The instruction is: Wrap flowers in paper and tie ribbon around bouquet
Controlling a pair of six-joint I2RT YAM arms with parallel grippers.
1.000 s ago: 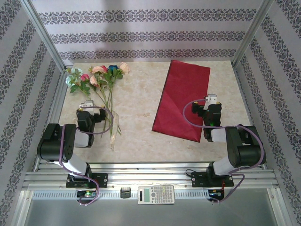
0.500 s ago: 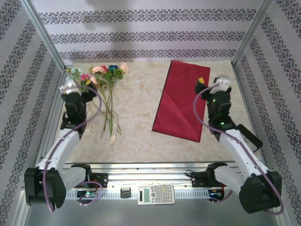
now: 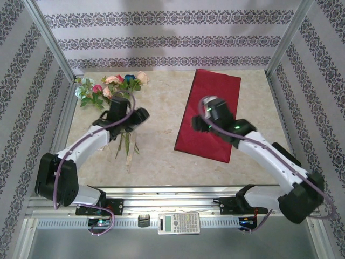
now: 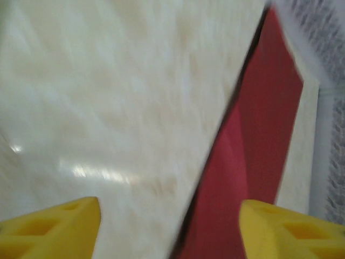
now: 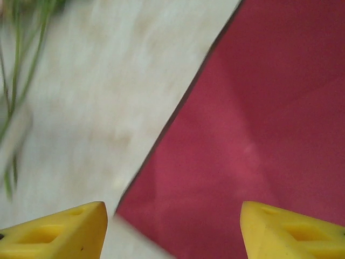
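The flowers (image 3: 110,86) lie at the back left, their green stems (image 3: 126,141) running toward me. A pale ribbon (image 3: 129,159) lies beside the stem ends. The red paper (image 3: 215,89) lies flat at the back right. My left gripper (image 3: 141,115) hovers over the stems, pointing right. In the left wrist view it (image 4: 170,229) is open over bare table, with the paper (image 4: 259,135) ahead. My right gripper (image 3: 198,122) hovers over the paper's left part. In the right wrist view it (image 5: 172,229) is open above the paper's (image 5: 259,108) left edge, with stems (image 5: 21,70) beyond.
Marble-look tabletop (image 3: 161,113) fenced by metal frame posts and patterned walls on three sides. A calculator (image 3: 178,222) rests on the front rail between the arm bases.
Both arms have reached out and swung inward. The left gripper went from the flower heads to above the stems; the right went from the paper's right side to its left part.
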